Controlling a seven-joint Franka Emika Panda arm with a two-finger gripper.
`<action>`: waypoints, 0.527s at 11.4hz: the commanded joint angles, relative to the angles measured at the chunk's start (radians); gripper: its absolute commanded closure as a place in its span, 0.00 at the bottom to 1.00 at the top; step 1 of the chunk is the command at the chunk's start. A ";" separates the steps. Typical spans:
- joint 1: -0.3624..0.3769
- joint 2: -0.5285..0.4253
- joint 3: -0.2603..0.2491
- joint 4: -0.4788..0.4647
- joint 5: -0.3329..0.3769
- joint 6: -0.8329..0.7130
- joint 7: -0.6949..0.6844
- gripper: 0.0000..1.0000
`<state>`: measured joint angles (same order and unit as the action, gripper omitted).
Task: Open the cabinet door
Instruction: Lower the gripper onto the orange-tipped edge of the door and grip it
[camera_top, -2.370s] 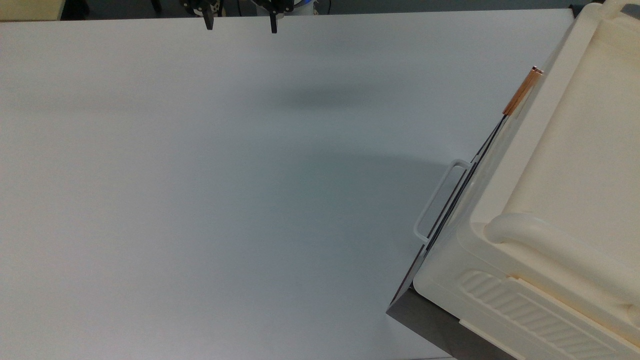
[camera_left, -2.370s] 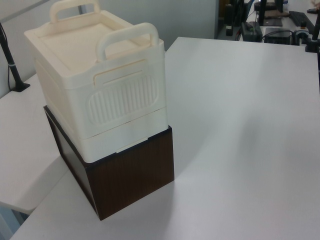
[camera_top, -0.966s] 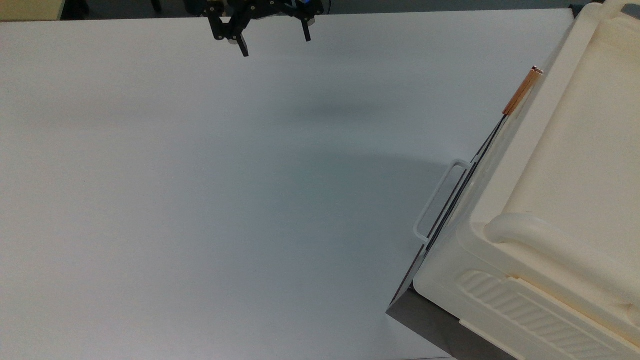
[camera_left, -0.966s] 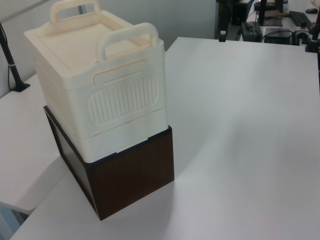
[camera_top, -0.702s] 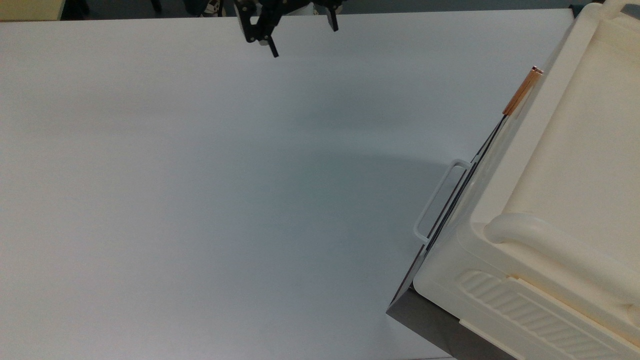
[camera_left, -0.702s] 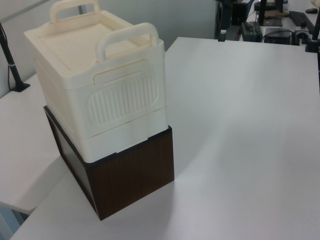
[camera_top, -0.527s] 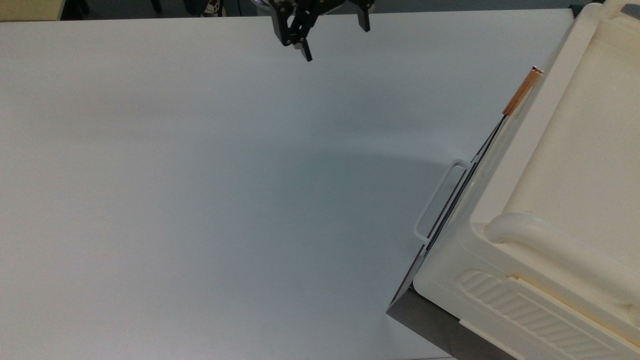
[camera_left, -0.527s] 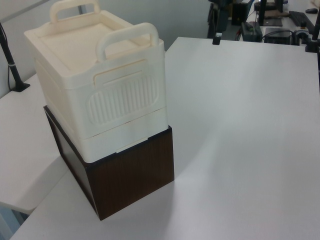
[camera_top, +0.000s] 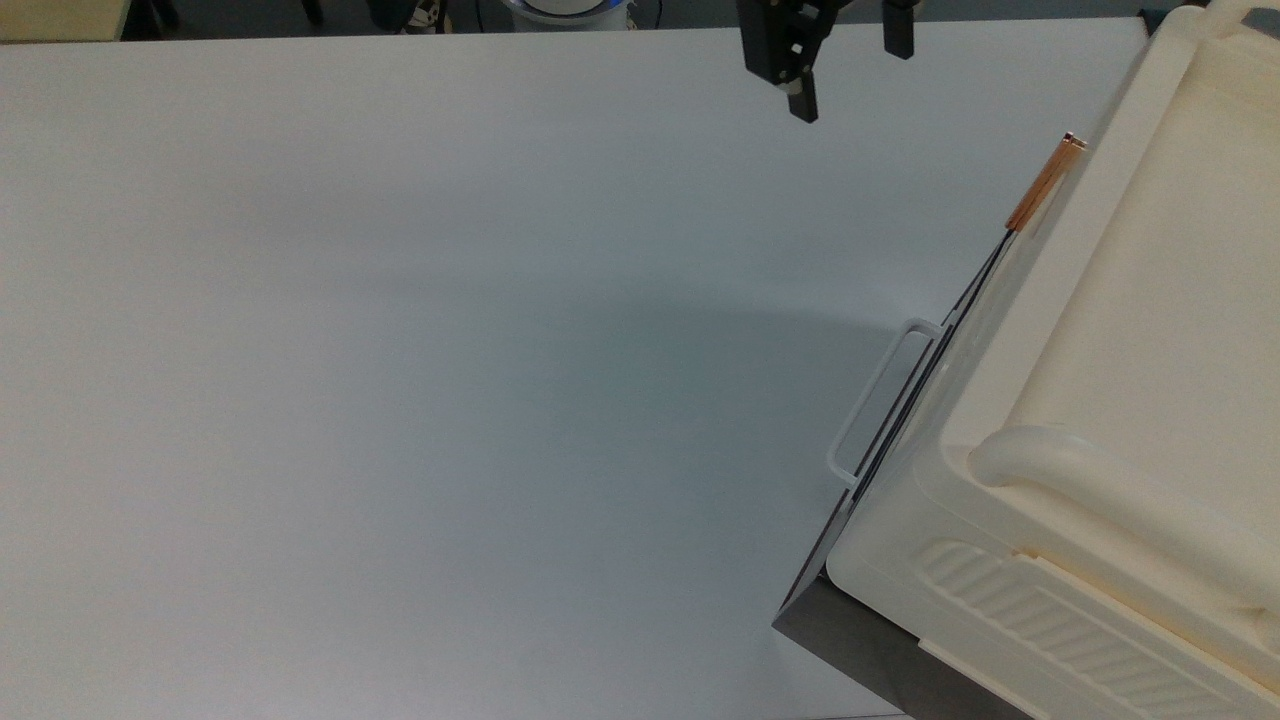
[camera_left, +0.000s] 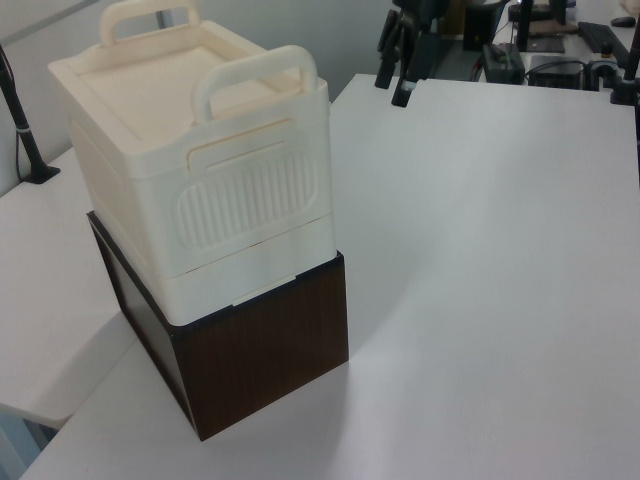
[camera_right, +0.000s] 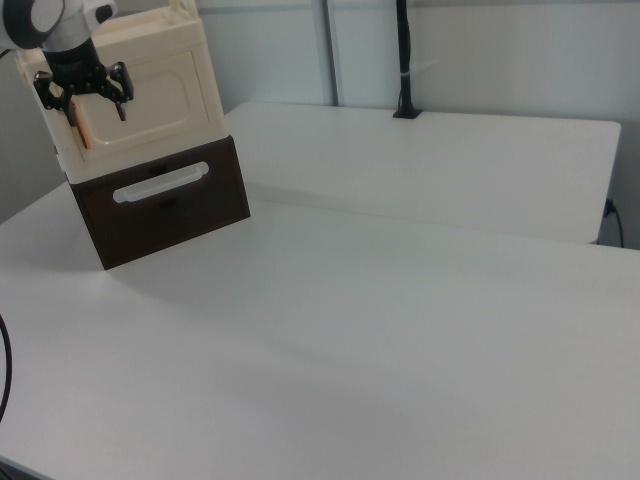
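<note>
tool (camera_top: 852, 75) spread, cabinet door (camera_top: 1075, 215) shut

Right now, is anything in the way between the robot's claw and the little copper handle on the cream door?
Nothing visible. In the top view the open gripper hangs over bare white table, with only clear space to the copper handle on the cabinet door. The white loop handle sits lower, off that path.

Cream cabinet (camera_left: 200, 170) sits on the drawer box (camera_left: 260, 350), on table (camera_left: 500, 300).
</note>
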<state>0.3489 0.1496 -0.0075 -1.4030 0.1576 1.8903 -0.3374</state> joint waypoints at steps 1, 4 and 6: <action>0.097 0.033 -0.012 -0.001 -0.091 0.067 0.035 0.31; 0.125 0.066 -0.012 0.010 -0.098 0.127 0.044 0.40; 0.150 0.131 -0.015 0.071 -0.101 0.147 0.076 0.43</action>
<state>0.4645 0.2125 -0.0074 -1.3990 0.0750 2.0073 -0.3065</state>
